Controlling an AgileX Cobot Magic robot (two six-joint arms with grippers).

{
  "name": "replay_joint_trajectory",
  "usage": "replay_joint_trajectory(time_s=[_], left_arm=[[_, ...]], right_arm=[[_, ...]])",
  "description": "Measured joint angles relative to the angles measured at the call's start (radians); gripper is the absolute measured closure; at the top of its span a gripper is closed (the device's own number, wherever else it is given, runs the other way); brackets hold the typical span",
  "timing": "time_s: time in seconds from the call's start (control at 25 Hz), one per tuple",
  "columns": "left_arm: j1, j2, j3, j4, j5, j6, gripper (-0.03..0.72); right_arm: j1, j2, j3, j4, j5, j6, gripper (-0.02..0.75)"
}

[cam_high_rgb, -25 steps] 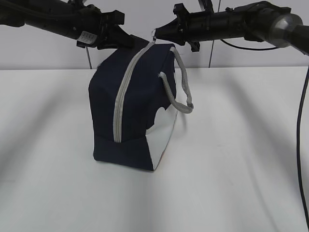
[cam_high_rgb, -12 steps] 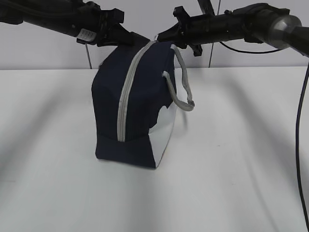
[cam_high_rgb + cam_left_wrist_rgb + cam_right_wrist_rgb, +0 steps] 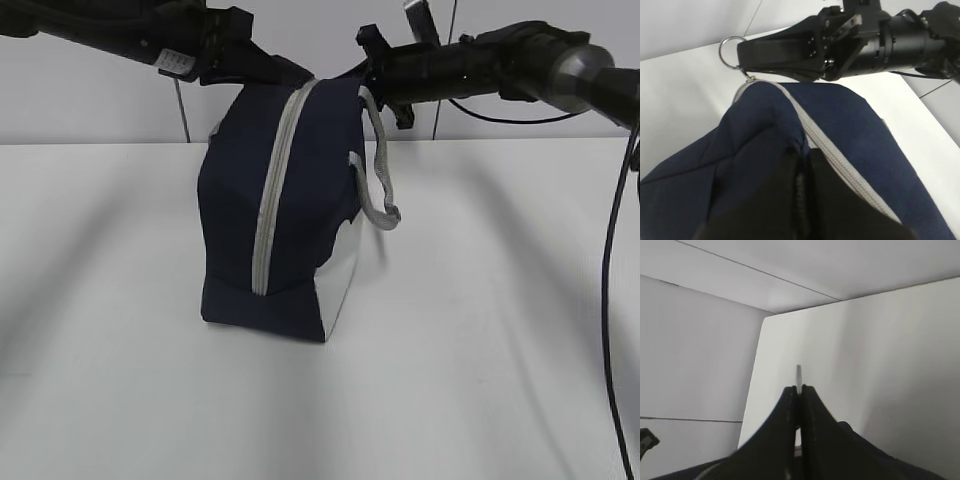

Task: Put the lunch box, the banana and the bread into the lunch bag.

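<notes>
The navy lunch bag [image 3: 240, 200] stands on end on the white table, its grey zipper [image 3: 272, 200] closed along its full length. My left gripper [image 3: 283, 72] is shut on a fold of navy fabric [image 3: 785, 140] at the bag's top. Opposite it, my right gripper [image 3: 352, 76] is shut on the zipper's metal ring pull [image 3: 732, 48], which shows edge-on between its fingertips [image 3: 799, 377]. A grey strap handle [image 3: 381, 170] hangs down the bag's right side. The lunch box, the banana and the bread are out of view.
The white table [image 3: 480, 330] stretches around the bag, with a grey wall [image 3: 80, 100] behind it. A black cable [image 3: 606, 300] hangs down at the right edge. Both arms reach in above the bag from either side.
The left gripper has risen slightly and the right one has come down slightly. The bag's top went with them and the bag stands a bit taller. The strap handle swung closer to the bag.
</notes>
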Motion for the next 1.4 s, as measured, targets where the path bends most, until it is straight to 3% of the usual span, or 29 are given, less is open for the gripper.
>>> replay_joint_trajectory(time_s=[0.72,0.88,0.96,1.08,1.2,1.4], left_arm=[[0.000,-0.008,0.000,0.007,0.018,0.003,0.660],[0.000,-0.008,0.000,0.008,0.007,-0.017,0.636],[0.000,-0.008,0.000,0.007,0.004,-0.022,0.543],[0.000,-0.008,0.000,0.016,-0.027,-0.063,0.267],[0.000,-0.008,0.000,0.022,-0.058,-0.090,0.089],[0.001,-0.008,0.000,0.023,-0.073,-0.110,0.057]], right_arm=[[0.002,0.062,0.000,0.010,0.010,0.053,0.753],[0.002,0.062,0.000,0.004,0.019,0.051,0.694],[-0.002,0.062,0.000,-0.004,0.030,0.051,0.608],[-0.001,0.062,0.000,-0.006,0.037,0.049,0.410],[-0.001,0.062,0.000,-0.008,0.039,0.043,0.267],[-0.001,0.062,-0.002,-0.008,0.065,0.017,0.219]])
